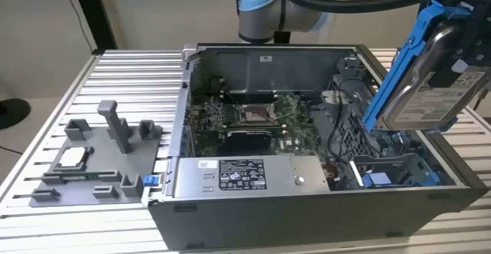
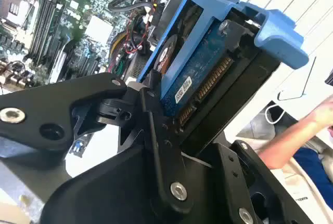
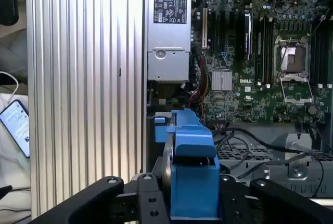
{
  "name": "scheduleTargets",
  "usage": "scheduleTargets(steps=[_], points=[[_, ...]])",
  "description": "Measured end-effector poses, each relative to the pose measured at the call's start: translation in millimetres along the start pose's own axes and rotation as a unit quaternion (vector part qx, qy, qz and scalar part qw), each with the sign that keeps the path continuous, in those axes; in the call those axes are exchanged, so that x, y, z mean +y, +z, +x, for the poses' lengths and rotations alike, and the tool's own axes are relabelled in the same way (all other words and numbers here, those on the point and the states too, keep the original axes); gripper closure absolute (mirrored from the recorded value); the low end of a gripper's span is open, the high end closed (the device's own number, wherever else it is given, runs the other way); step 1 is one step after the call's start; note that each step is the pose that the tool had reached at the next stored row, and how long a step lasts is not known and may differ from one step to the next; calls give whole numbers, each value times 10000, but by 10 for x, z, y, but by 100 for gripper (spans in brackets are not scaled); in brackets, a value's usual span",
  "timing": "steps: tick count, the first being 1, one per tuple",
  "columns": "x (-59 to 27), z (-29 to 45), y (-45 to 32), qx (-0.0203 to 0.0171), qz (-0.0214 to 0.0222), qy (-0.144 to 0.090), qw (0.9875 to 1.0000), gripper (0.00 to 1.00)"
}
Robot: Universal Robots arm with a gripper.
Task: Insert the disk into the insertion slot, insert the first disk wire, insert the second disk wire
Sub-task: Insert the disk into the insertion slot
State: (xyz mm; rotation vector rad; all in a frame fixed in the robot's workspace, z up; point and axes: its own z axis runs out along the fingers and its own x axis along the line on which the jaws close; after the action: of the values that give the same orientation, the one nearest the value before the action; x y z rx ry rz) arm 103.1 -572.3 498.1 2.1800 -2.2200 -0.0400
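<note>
Above the open computer case [image 1: 307, 214], jaws clamped on the disk [image 1: 431, 96], held tilted on edge, insertion slot [image 1: 406, 165] below it

Ribbed metal table [image 1: 130, 70] bears computer case [image 1: 307, 219] and grey fixture [image 1: 86, 170].

Between your matte black fingers [image 3: 148, 200] you have the disk [image 1: 433, 93], silver with a white printed label, set in a bright blue carrier [image 3: 191, 172]. Beyond the fingertips lies a green motherboard [image 3: 250, 78] with black slots. Off to one side of the fingers is a silver power supply [image 3: 167, 52] bearing a black-and-white sticker, beside the ribbed pale silver table [image 3: 83, 78].
</note>
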Motion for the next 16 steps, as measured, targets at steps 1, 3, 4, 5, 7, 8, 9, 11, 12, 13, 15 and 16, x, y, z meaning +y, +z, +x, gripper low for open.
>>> scheduleTargets(steps=[1, 3, 4, 5, 7, 8, 9, 11, 12, 13, 15, 16], points=[[0, 0, 0, 0, 0, 0, 10000, 100], [0, 0, 0, 0, 0, 0, 10000, 100], [0, 0, 0, 0, 0, 0, 10000, 100], [0, 0, 0, 0, 0, 0, 10000, 100], [0, 0, 0, 0, 0, 0, 10000, 100], [0, 0, 0, 0, 0, 0, 10000, 100], [0, 0, 0, 0, 0, 0, 10000, 100], [0, 0, 0, 0, 0, 0, 10000, 100], [0, 0, 0, 0, 0, 0, 10000, 100], [0, 0, 0, 0, 1, 0, 10000, 100], [-3, 4, 14, -5, 3, 0, 10000, 100], [-9, 13, 28, -16, 3, -1, 10000, 100]])
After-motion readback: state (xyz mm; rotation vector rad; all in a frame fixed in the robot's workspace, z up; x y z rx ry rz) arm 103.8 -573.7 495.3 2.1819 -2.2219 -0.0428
